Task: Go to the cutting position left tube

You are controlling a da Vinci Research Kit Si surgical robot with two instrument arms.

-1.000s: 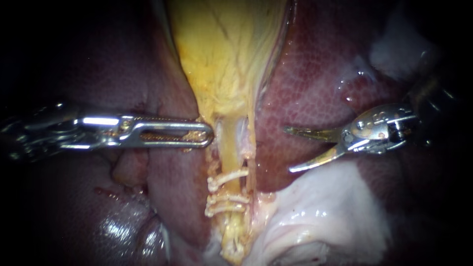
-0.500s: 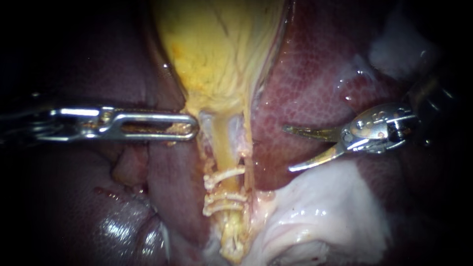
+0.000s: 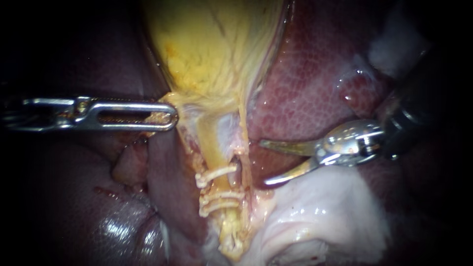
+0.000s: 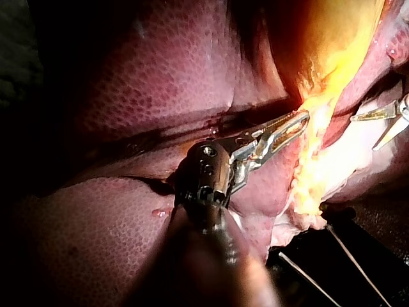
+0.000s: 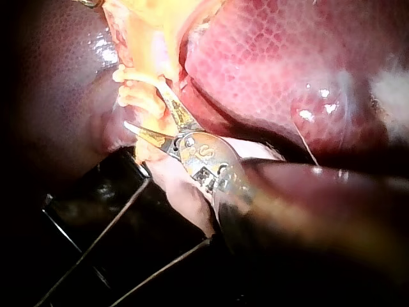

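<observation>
The yellow gallbladder (image 3: 217, 49) narrows into a yellow tube (image 3: 211, 148), the left one, with a thinner pale strand (image 3: 243, 138) to its right. White clips (image 3: 216, 173) cross the tube, with more clips (image 3: 220, 198) lower down. My left instrument (image 3: 165, 116) has slotted jaws shut on the gallbladder's neck, which it draws leftward; the left wrist view shows the left instrument (image 4: 295, 123) biting the yellow tissue. My right instrument (image 3: 263, 163) has curved blades open, just right of the tubes at clip level. In the right wrist view the right instrument (image 5: 144, 104) is open beside the clips (image 5: 131, 77).
Dark red liver (image 3: 315, 83) lies right of the gallbladder and another lobe (image 3: 167, 187) left of the tube. Pale glistening tissue (image 3: 320, 216) lies under the right instrument. A black base with thin wires (image 5: 96, 243) shows beneath the tissue in the wrist views.
My left instrument has drawn back to the left, stretching the gallbladder's neck and the tube that way. My right instrument has moved left and down toward the tubes, blades still open.
</observation>
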